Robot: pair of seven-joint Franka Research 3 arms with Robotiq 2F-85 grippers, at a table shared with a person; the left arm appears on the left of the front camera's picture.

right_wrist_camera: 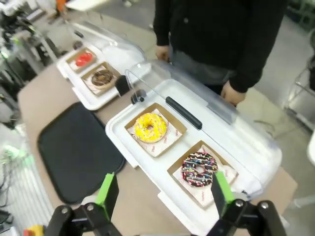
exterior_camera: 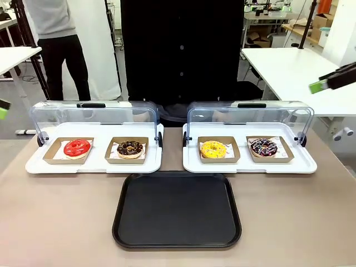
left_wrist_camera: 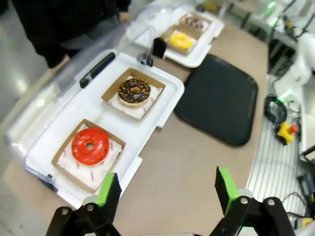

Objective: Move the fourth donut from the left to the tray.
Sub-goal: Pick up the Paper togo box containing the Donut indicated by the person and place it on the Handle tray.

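The fourth donut [exterior_camera: 263,147], dark chocolate with thin white and pink stripes, lies in a brown cardboard dish at the right end of the right white display tray. The black tray [exterior_camera: 177,209] lies in front of both display trays at the table's middle. My right gripper [right_wrist_camera: 165,194] hangs open and empty high above the table's near right side, with the fourth donut [right_wrist_camera: 199,169] just ahead of it and the black tray [right_wrist_camera: 78,150] off to its left. My left gripper [left_wrist_camera: 166,191] is open and empty above the table's left end, near the red donut [left_wrist_camera: 90,145].
Two white display trays [exterior_camera: 167,164] stand side by side with their clear lids raised. They also hold a red donut [exterior_camera: 77,148], a crumb-sprinkled chocolate donut [exterior_camera: 130,148] and a yellow donut [exterior_camera: 214,149]. A person in black stands behind them, hands [right_wrist_camera: 231,93] at the far edge.
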